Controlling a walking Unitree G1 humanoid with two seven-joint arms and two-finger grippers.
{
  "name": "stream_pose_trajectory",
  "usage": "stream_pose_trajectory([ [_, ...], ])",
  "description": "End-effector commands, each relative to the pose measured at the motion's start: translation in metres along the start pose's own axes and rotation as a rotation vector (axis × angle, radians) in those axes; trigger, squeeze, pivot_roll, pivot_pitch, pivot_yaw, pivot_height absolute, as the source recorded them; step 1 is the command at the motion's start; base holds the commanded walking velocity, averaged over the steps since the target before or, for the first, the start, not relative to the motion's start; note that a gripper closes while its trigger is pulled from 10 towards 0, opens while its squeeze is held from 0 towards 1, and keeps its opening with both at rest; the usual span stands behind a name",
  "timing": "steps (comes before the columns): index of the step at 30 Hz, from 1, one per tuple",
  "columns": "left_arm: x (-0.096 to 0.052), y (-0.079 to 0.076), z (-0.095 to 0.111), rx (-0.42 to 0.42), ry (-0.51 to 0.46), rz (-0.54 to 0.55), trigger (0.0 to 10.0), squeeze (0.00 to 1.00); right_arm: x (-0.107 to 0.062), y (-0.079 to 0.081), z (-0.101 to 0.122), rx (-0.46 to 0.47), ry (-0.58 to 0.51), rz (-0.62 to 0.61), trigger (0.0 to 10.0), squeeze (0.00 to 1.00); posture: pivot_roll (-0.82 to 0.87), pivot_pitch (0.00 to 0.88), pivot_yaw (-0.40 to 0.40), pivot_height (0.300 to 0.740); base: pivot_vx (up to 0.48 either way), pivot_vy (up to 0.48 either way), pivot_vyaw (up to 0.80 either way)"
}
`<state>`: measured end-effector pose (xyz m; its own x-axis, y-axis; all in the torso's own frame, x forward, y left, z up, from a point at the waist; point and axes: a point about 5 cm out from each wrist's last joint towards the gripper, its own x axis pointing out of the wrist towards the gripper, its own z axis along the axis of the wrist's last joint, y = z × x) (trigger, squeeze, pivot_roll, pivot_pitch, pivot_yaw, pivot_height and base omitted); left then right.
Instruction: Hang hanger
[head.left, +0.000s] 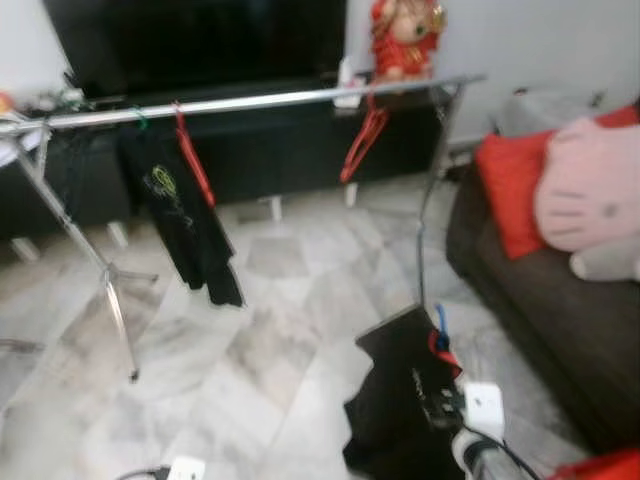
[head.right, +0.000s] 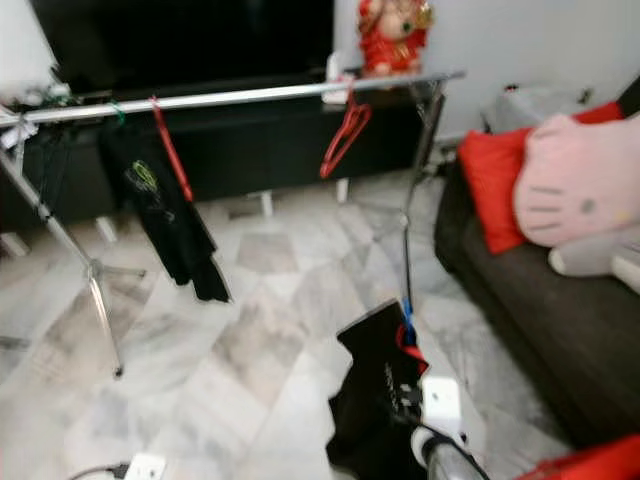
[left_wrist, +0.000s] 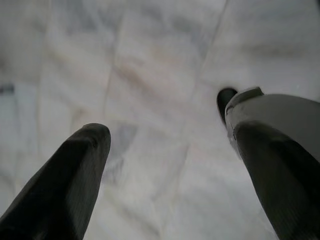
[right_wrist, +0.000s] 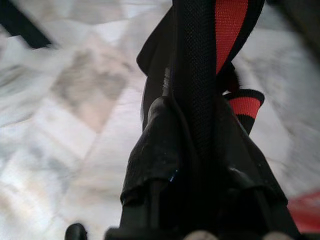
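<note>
Marble floor (head.left: 260, 370) stretches between me and the silver clothes rail (head.left: 250, 102), which runs across the room at my eleven to one o'clock, well apart from me, in front of the dark TV cabinet (head.left: 290, 150). A brown sofa (head.left: 560, 340) with red and pink cushions sits at my three o'clock. On the rail hang a black shirt on a green hanger with a red hanger (head.left: 185, 215) beside it toward eleven o'clock and an empty red hanger (head.left: 362, 140) toward one o'clock.

My judgement: I am in the carrying step, and nothing is hooked yet. To do it well I should close in on the open stretch of rail between the two red hangers, raise the load above the bar, keep the hook facing the bar, then lower it on so the garment hangs free of its neighbours. The pictures are soft, so I would settle my stance before reaching.

My right fingers (right_wrist: 195, 165) are pressed together on the black garment (head.left: 405, 400), low at my five o'clock, and the cloth drapes over them. A red fabric trim (head.left: 443, 350) and a blue bit (head.left: 441, 318) peek out at the top of the bundle; I cannot make out the hook itself.

My left fingers (left_wrist: 165, 165) are spread wide, holding nothing, pointed down at bare floor, with the arm hanging idle at my seven o'clock.
</note>
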<state>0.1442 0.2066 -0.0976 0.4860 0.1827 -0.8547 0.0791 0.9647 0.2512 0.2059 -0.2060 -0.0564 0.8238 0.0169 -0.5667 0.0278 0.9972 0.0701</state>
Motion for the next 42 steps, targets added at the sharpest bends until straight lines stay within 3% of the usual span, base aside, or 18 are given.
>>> stream_pose_trajectory([
  [1, 0.0, 0.008, 0.0, 0.002, 0.007, 0.017, 10.0, 0.0, 0.005, 0.007, 0.01, -0.007, -0.039, 0.02, 10.0, 0.0, -0.19, 0.014, -0.009, 0.74, 0.0, 0.0, -0.8],
  [13, 0.001, 0.008, 0.002, -0.019, 0.001, 0.018, 10.0, 0.0, 0.005, 0.005, 0.006, -0.01, -0.006, 0.016, 10.0, 0.0, -0.19, 0.013, -0.007, 0.74, 0.0, 0.0, -0.8],
  [30, 0.001, 0.009, 0.003, -0.03, -0.007, 0.018, 10.0, 0.0, -0.006, -0.011, -0.015, 0.0, 0.093, -0.016, 10.0, 0.0, -0.19, 0.013, -0.003, 0.74, 0.0, 0.085, -0.8],
  [42, 0.001, 0.008, 0.003, -0.016, -0.011, 0.005, 10.0, 0.0, -0.007, -0.011, -0.017, -0.001, 0.108, -0.019, 10.0, 0.0, -0.19, 0.011, -0.004, 0.74, 0.0, 0.067, -0.73],
])
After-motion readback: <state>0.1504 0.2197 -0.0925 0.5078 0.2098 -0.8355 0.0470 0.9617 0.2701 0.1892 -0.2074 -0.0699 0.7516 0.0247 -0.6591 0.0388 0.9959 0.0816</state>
